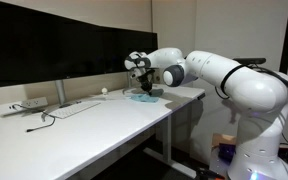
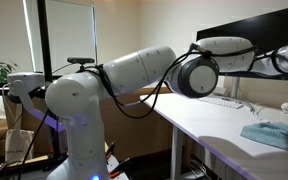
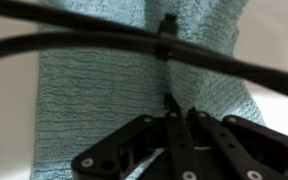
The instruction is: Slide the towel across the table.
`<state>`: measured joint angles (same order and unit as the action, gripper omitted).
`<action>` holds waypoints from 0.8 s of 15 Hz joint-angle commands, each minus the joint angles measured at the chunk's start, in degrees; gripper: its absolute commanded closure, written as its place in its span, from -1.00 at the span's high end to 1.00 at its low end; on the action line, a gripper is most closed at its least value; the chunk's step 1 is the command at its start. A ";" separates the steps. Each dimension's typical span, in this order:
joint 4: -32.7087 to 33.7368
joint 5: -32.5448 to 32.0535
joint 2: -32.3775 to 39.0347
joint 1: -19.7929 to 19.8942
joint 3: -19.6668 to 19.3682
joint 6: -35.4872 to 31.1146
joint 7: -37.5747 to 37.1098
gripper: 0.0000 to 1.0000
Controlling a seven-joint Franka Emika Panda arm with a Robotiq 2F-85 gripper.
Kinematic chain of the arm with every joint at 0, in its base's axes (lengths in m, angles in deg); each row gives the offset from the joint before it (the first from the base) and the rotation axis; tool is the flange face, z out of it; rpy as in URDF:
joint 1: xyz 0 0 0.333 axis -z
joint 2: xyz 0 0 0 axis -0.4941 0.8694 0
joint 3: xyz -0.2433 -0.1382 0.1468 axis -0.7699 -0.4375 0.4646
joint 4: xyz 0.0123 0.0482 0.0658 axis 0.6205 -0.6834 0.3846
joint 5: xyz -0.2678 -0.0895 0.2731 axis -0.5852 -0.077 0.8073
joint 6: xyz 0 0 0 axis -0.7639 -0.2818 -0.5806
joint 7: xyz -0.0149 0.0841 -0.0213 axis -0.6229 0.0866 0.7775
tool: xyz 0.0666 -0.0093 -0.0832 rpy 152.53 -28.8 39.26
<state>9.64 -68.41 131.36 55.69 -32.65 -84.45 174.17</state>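
The pincer is sitting closed, jaws together, tip down on the teal towel, which is lying flat near the end of the white worktop. The slide itself appears to be in hand. The next move calls for steady downward pressure while dragging across.
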 commanded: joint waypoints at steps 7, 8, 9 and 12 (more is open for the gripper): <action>-2.27 -1.09 -0.87 -8.15 0.34 3.67 6.51 -0.83; -2.29 -1.16 -0.91 -9.05 0.39 4.16 6.61 -0.83; -2.26 -1.26 -0.84 -10.01 0.42 4.39 6.69 -0.83; -2.18 -1.47 -0.81 -12.68 0.57 5.25 7.23 -0.83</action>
<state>9.62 -69.18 131.33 45.01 -32.62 -79.92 179.34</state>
